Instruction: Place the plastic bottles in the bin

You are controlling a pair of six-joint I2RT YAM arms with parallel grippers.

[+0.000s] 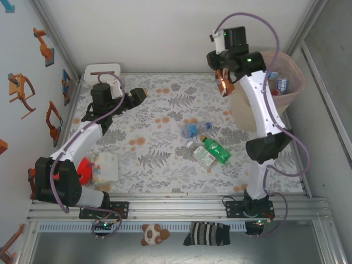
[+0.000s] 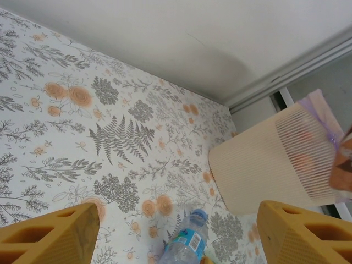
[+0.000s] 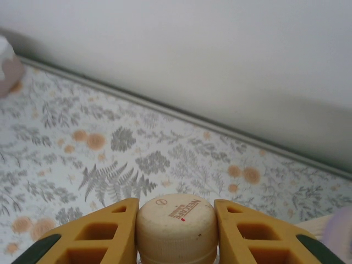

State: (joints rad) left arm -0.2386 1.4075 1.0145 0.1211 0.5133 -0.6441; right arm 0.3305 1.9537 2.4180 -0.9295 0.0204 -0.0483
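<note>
Left gripper [image 1: 137,94] spread, over far-left of table [image 1: 159,181]. Three bottles [image 1: 214,148] lying mid-table. Right gripper [image 3: 176,212] pinching cream-capped bottle [image 1: 224,83], raised just beside bin [image 1: 296,74] at far-right corner.

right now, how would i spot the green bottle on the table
Start at the beige bin at the far right of the table, then look toward the middle. The green bottle lies there, rightmost of a small cluster; its neighbours are clear bottles.
</note>
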